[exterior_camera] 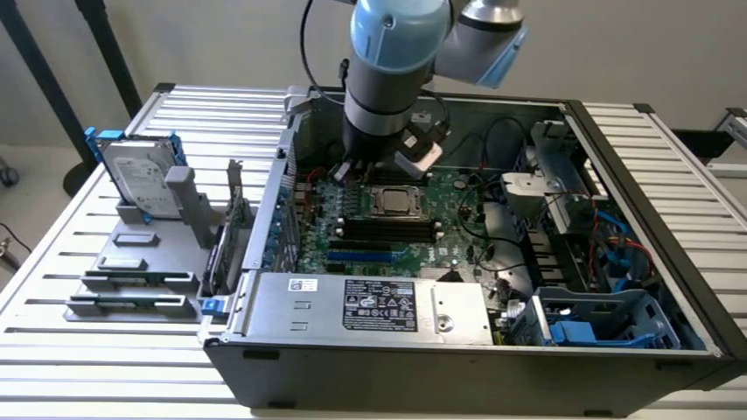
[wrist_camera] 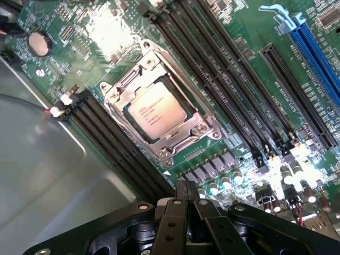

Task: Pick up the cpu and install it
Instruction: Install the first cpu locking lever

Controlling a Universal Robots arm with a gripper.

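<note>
The cpu (wrist_camera: 156, 111), a small square chip with a dull silver top, lies flat inside the metal socket frame (wrist_camera: 204, 127) on the green motherboard (exterior_camera: 403, 232). In the exterior view the cpu (exterior_camera: 394, 200) sits mid-board inside the open computer case (exterior_camera: 467, 350). My gripper (wrist_camera: 185, 192) hangs above the board beside the socket, shut, its black fingers pressed together with nothing between them. The arm (exterior_camera: 391, 79) reaches down into the case from above, just behind the socket.
Black memory slots (wrist_camera: 228, 90) run on both sides of the socket, and a blue slot (wrist_camera: 316, 58) lies further off. A grey fixture (exterior_camera: 140, 262) at the exterior view's left holds a hard drive in a blue frame (exterior_camera: 138, 179). The power supply (exterior_camera: 373, 306) fills the left part of the case front.
</note>
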